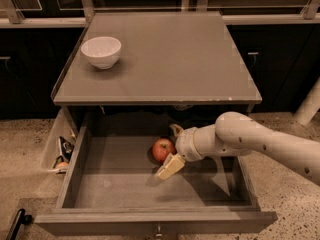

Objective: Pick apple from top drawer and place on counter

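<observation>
Down inside the open top drawer [125, 189], the fingers [170, 167], spread wide apart. Between the two fingers, the apple [162, 149], resting on the drawer bottom near the middle. Nearer finger just in front of the apple, pointing down and left; farther finger behind the apple, partly hidden. Not closed on the apple; cannot tell if either finger touches it. To the right of the fingers, a white arm [260, 141], crossing above the drawer's right wall. Above and behind the fingers, the table [165, 59], grey and flat. Well apart from the fingers, to the upper left, a white bowl [101, 51], upright on the table. Left of the fingers, beyond the drawer's left wall, some small items [62, 151], too unclear to name.
</observation>
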